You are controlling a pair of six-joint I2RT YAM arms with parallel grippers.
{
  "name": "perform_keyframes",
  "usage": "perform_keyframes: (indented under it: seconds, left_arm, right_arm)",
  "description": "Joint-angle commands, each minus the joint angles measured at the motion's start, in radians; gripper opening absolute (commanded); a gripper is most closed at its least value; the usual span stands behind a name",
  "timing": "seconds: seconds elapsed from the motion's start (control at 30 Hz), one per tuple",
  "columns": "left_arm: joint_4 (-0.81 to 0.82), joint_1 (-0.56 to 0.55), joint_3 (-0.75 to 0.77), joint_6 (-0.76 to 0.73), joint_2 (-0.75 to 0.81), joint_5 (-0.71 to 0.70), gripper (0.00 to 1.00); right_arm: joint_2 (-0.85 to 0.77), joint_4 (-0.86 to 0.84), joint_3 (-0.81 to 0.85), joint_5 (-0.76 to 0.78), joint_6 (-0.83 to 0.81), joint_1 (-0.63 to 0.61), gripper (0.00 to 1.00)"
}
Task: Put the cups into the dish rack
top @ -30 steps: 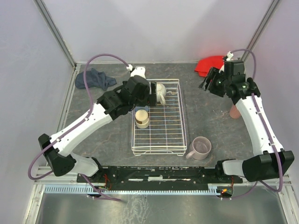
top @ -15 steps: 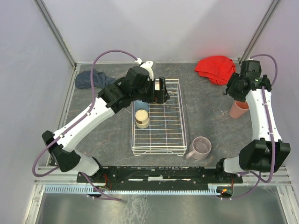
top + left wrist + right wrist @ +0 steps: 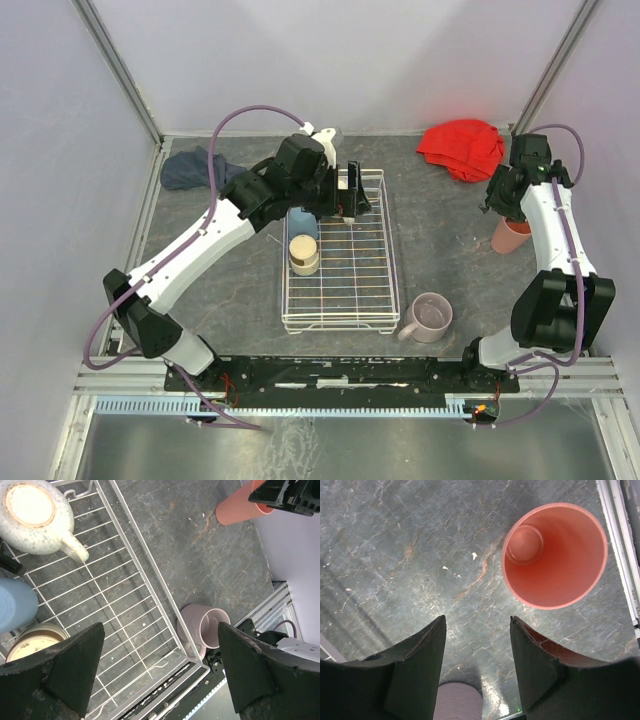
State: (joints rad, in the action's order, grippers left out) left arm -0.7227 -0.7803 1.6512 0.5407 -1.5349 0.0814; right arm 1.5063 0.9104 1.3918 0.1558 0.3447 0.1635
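The white wire dish rack (image 3: 345, 290) stands mid-table. It holds the cream mug (image 3: 37, 515), the black mug, the blue tumbler (image 3: 15, 605) and a tan-rimmed cup (image 3: 27, 642). My left gripper (image 3: 350, 193) hangs open and empty over the rack's far end (image 3: 157, 675), hiding the cream mug from above. The mauve-pink mug (image 3: 432, 317) stands upright outside the rack's near right corner (image 3: 207, 627). The salmon-orange tumbler (image 3: 510, 235) stands upright at the far right. My right gripper (image 3: 498, 195) is open just above and beside the tumbler (image 3: 555, 555), with its jaws (image 3: 477, 620) apart over bare table. The black mug is only partly in view and the steel tumbler is out of view.
A red cloth (image 3: 462, 145) lies at the back right. A dark blue cloth (image 3: 190, 168) lies at the back left. The right wall and table edge run close beside the salmon tumbler. A mauve shape (image 3: 457, 700) shows at the right wrist view's bottom edge.
The left gripper shifted right over the rack's far end and now covers the cream mug. The right gripper swung right from beside the red cloth to over the salmon tumbler.
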Motion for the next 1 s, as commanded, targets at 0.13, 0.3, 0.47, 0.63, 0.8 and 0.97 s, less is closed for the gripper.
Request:
perform_keyframes:
  seconds: [0.13,0.3,0.47,0.63,0.8,0.97]
  left_arm:
    - [0.018,0.012,0.104,0.004,-0.044,0.038,0.99]
    - [0.016,0.013,0.145,0.007,-0.084,0.051,1.0]
    - [0.016,0.016,0.178,0.004,-0.115,0.054,1.0]
    - [0.017,0.027,0.196,-0.002,-0.136,0.055,1.0]
    - [0.028,0.042,0.196,-0.003,-0.141,0.058,1.0]
    - [0.081,0.071,0.175,0.018,-0.148,0.105,1.0]
  right_arm:
    - [0.041,-0.086,-0.022,0.04,-0.042,0.051,0.63]
    - [0.08,-0.113,-0.028,0.006,-0.026,0.086,0.63]
    - [0.135,-0.145,-0.003,0.003,-0.021,0.097,0.62]
    - [0.22,-0.168,0.024,-0.003,-0.008,0.098,0.58]
    - [0.246,-0.161,0.048,-0.02,0.004,0.098,0.11]
    - [0.171,-0.098,0.124,-0.055,-0.006,0.086,0.01]
